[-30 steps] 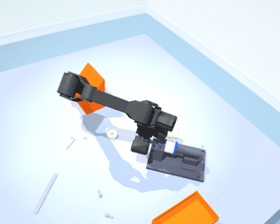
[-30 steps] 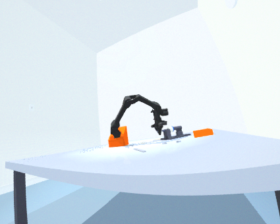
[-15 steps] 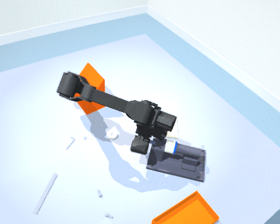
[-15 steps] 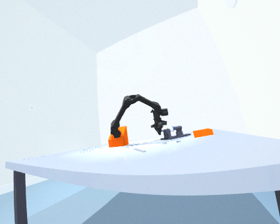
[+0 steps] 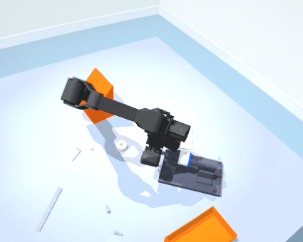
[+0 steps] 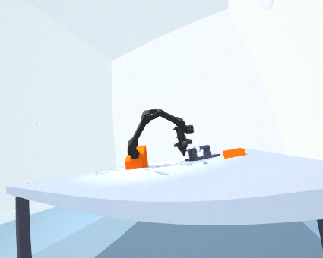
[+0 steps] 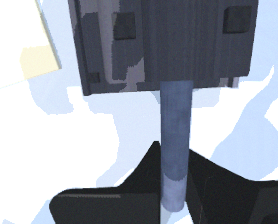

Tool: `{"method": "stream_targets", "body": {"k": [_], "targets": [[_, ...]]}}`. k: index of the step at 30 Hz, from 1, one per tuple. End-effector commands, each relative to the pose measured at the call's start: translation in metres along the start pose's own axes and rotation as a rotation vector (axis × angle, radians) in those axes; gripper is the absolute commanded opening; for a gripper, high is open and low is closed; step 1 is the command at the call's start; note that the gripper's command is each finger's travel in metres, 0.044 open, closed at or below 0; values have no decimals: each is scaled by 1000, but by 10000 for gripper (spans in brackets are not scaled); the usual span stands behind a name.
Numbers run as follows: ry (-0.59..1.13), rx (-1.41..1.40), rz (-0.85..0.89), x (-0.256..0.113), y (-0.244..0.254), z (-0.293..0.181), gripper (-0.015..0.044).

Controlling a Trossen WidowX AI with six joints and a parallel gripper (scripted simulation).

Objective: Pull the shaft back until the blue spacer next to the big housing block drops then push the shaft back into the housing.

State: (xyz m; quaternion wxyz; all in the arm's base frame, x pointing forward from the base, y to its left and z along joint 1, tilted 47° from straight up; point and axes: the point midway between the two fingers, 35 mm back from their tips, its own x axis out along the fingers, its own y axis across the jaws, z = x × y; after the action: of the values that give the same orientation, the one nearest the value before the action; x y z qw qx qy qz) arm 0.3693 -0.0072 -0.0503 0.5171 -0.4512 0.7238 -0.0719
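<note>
My gripper point(image 7: 164, 145) point(image 6: 184, 153) is shut on the grey shaft point(image 7: 175, 120), near its free end. The shaft runs from between the fingers into the near upright of the dark fixture point(image 5: 189, 184) point(image 7: 135, 60). The blue spacer point(image 5: 189, 159) point(image 6: 200, 148) shows as a thin blue ring against the big housing block point(image 5: 207, 163) point(image 6: 206, 149). White spacer material point(image 5: 184, 159) point(image 6: 195, 149) sits beside it, toward the gripper; I cannot tell how many pieces it is. The shaft's inner end is hidden. In the top view the fingertips are hidden under the arm.
A cream ring point(image 5: 121, 145) lies left of the gripper. A pale square piece point(image 5: 188, 140) point(image 7: 40, 62) lies behind the fixture. An orange tray point(image 5: 207, 226) point(image 6: 234, 153) stands in front. A grey bar point(image 5: 49, 209) and small parts lie to the left and front.
</note>
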Motion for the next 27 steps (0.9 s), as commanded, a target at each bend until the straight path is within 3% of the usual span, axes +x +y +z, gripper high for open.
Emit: {"method": "stream_targets", "body": {"k": [1,27], "targets": [[1,-1,-3,0,0,-1,0],[1,-1,-3,0,0,-4,0]]}}
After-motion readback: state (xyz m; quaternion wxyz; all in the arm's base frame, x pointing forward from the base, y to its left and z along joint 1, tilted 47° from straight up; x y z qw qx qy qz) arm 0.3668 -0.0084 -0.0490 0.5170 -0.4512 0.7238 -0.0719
